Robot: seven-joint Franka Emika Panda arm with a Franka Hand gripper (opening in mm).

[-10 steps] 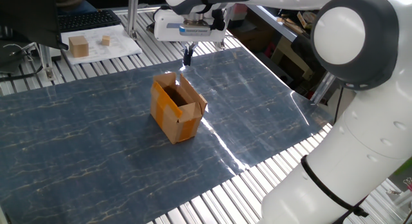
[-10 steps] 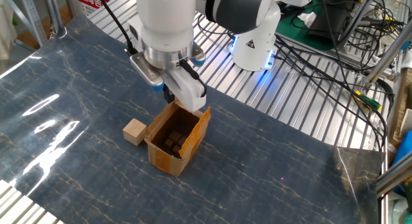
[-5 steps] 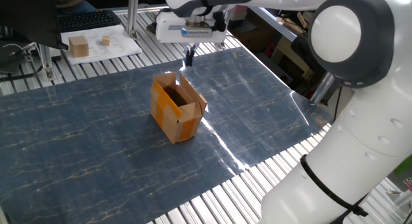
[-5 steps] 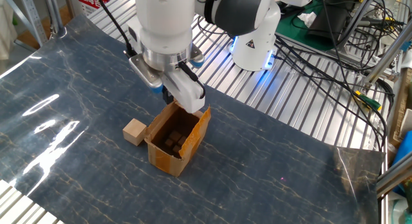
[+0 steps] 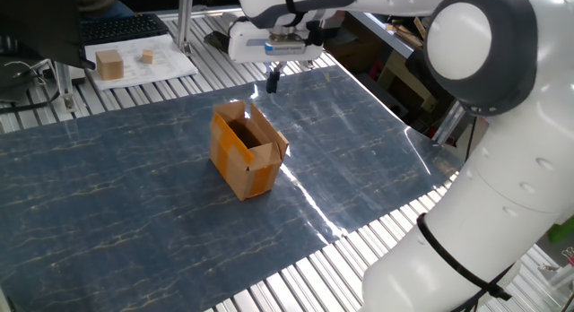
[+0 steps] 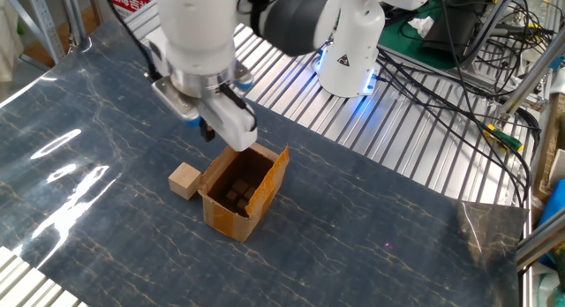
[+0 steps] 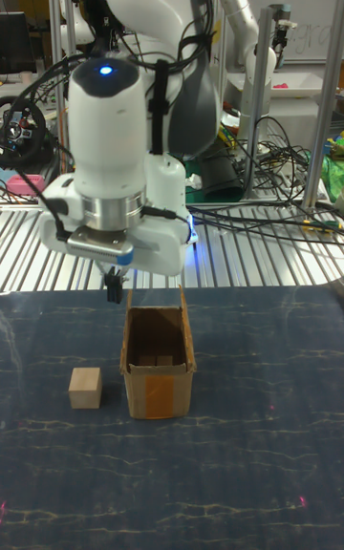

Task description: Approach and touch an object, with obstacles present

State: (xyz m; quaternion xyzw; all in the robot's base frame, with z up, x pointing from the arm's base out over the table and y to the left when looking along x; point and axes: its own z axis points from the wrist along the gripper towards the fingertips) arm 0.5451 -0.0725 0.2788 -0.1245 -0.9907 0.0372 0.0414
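The object, a small brown cardboard box (image 5: 247,155) (image 6: 240,194) (image 7: 158,367) with open top flaps and orange tape, stands on the blue marbled mat. Small dark blocks lie inside it. My gripper (image 5: 273,82) (image 6: 209,131) (image 7: 116,285) hangs above the mat behind the box's far corner, apart from it and not touching. Its dark fingers sit close together with nothing between them.
A small wooden cube (image 6: 184,180) (image 7: 85,388) rests on the mat right beside the box. Two more cubes (image 5: 109,65) (image 5: 146,56) lie on a white sheet at the table's far end. The metal slatted table (image 5: 296,276) surrounds the mat; cables (image 6: 459,86) run beyond it.
My gripper has drifted away from the box's rim, sideways and slightly down. The box and the cube have not moved.
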